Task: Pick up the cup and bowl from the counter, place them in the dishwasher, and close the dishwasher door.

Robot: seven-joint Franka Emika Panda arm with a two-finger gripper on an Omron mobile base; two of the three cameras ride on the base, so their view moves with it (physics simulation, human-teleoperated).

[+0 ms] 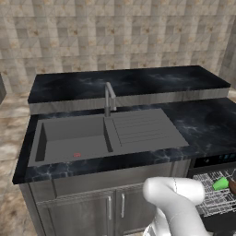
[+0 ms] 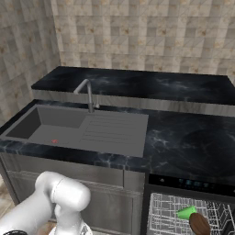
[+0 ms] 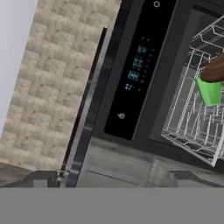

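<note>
The dishwasher point(image 2: 183, 183) stands open under the counter point(image 2: 193, 142), and its white wire rack point(image 2: 170, 215) is pulled out. Inside the rack lies the green cup point(image 2: 187, 213) with the brown bowl point(image 2: 199, 223) right against it. Both also appear at the right edge of the left base view: the cup point(image 1: 221, 184) and the bowl point(image 1: 233, 185). The hand view looks along the black control strip point(image 3: 135, 70) toward the cup point(image 3: 209, 91) and bowl point(image 3: 214, 70) in the rack point(image 3: 192, 118). My gripper point(image 3: 113, 181) is open and empty, apart from the rack. I cannot pick out the dishwasher door for sure.
A grey sink point(image 1: 73, 140) with drainboard and steel faucet point(image 1: 109, 97) sits left of the dishwasher. Below it is a grey two-door cabinet point(image 1: 106, 209). A raised black ledge point(image 1: 129, 83) runs along the tiled wall. My white arm point(image 1: 179, 203) is low in front of the cabinet.
</note>
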